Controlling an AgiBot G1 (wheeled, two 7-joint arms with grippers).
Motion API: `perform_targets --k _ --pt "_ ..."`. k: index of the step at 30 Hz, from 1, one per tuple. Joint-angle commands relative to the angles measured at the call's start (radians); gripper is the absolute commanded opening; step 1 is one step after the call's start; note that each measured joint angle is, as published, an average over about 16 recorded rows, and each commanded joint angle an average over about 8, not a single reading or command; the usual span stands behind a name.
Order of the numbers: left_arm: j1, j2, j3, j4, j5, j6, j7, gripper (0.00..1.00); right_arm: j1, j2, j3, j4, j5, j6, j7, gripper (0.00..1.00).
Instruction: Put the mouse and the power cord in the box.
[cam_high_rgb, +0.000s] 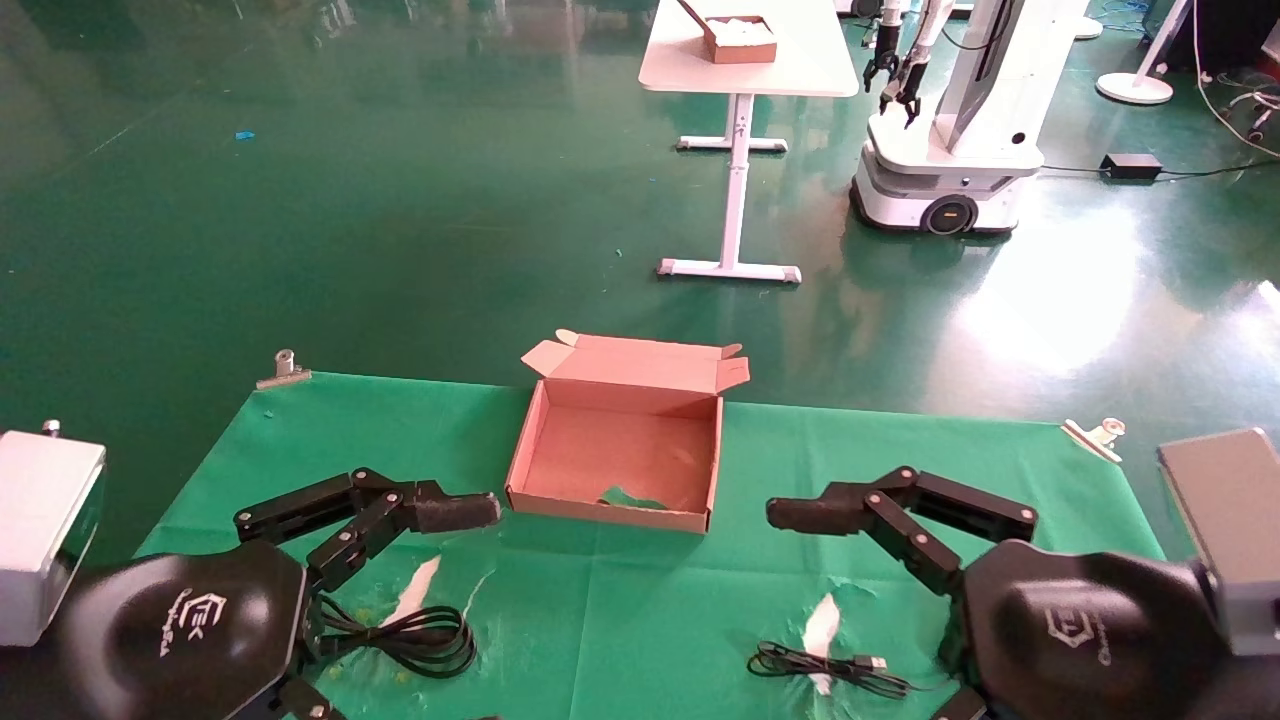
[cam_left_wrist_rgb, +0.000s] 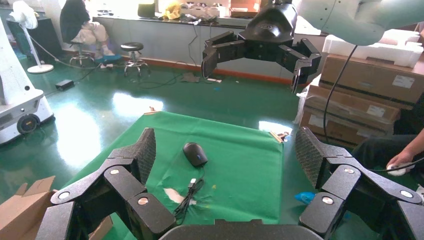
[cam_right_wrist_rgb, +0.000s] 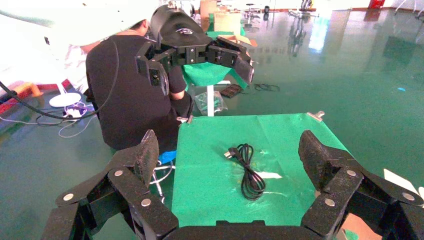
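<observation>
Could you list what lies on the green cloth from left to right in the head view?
Left gripper → power cord → box → mouse cable with USB plug → right gripper.

In the head view the mouse (cam_left_wrist_rgb: 194, 153) lies hidden behind the right gripper (cam_high_rgb: 775, 514) — only its cable (cam_high_rgb: 830, 670) shows.

A brown cardboard box (cam_high_rgb: 620, 452) is seen on a bright green cloth (cam_high_rgb: 650, 610), with a glossy black power cord (cam_high_rgb: 420, 637), a black mouse (cam_left_wrist_rgb: 195, 153), and two black grippers, left (cam_high_rgb: 470, 512) and right (cam_high_rgb: 795, 514).
</observation>
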Motion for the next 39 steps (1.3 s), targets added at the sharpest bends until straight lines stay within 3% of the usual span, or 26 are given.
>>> perform_targets --k 1,32,35,39 --pt "0.0 0.0 0.0 0.0 0.0 0.0 0.0 1.0 0.0 0.0 0.0 0.0 0.0 0.0 0.0 1.0" --pt "0.001 -0.001 0.002 -0.001 0.004 0.001 0.0 1.0 -0.005 0.003 -0.003 0.0 -0.01 0.001 -0.005 1.0" --pt "-0.008 -0.009 0.024 -0.015 0.056 0.004 -0.006 1.0 -0.021 0.012 -0.012 -0.001 -0.041 0.009 -0.012 1.0" --pt "-0.057 -0.014 0.097 -0.041 0.222 0.012 -0.052 1.0 -0.056 0.037 -0.036 -0.002 -0.116 0.037 -0.011 1.0"
